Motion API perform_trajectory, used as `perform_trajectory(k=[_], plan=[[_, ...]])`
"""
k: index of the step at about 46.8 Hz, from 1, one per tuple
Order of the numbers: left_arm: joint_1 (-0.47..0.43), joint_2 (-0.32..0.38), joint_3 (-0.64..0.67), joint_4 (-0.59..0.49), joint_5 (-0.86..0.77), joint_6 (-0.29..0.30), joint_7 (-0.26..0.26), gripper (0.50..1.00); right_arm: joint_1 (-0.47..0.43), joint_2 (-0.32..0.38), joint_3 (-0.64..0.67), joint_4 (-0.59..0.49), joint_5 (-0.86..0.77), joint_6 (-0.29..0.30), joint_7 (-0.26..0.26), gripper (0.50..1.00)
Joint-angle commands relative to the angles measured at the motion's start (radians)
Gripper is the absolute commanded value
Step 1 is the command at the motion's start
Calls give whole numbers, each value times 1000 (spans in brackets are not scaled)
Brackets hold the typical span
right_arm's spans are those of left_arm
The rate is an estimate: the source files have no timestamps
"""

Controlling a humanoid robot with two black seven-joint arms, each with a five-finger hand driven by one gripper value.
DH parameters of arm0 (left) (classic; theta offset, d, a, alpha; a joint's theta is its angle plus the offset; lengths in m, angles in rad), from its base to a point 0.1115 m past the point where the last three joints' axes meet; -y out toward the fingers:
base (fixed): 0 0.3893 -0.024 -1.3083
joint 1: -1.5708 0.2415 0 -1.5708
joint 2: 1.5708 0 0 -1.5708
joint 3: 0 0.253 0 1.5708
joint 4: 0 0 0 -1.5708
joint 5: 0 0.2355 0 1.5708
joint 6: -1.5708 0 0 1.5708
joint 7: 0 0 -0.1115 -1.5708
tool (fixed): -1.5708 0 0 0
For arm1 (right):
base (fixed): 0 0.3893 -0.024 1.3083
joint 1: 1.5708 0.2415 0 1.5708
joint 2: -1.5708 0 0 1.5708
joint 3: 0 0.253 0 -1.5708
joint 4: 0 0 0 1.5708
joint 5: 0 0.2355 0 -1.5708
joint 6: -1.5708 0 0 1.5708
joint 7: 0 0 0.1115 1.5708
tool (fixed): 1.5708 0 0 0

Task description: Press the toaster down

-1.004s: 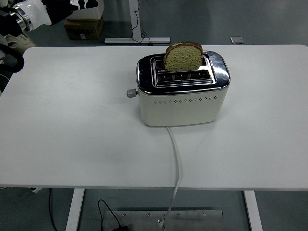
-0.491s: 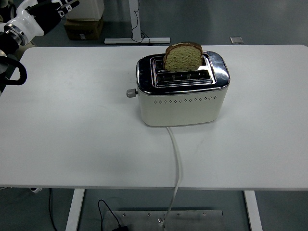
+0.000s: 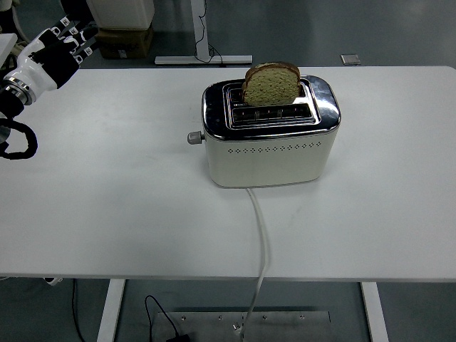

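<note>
Head view. Change since half a second ago: the left hand [image 3: 60, 44] has come down and in from the top left corner and now sits over the bench's [image 3: 107, 199] far left corner; the toaster [image 3: 269, 132], bread [image 3: 271, 83] and cord [image 3: 261, 242] have not moved.

Left hand: black palm and back, white wrist cuff, fingers with pale joint markings. Fingers are spread and loosely extended, pointing toward the upper right, holding nothing and touching nothing. It is well apart from the toaster. The black arm behind it runs off the left edge.

Toaster: stands a little right of the bench's middle, long side facing the camera. Cream, smooth, rounded-corner body with a row of small vent holes along the front; polished chrome top plate with two long slots. A small grey lever knob [image 3: 194, 137] projects from the left end, high up near the chrome rim.

Bread: one brown, grainy slice with a darker crust, domed top, standing upright in the far slot with most of it above the chrome.

Cord: white, smooth, leaving the toaster's front base, running across the bench toward the camera and over the near edge.

Bench: flat, matt white top with rounded corners, on white legs.
</note>
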Motion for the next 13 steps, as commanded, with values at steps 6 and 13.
perform_trajectory(k=[6,13], plan=[[18,3,-2,0,0,6,0,1000,0,0,0,0,0,1,0,998],[24,1,-2,2,0,7,0,1000,0,0,0,0,0,0,3,998]])
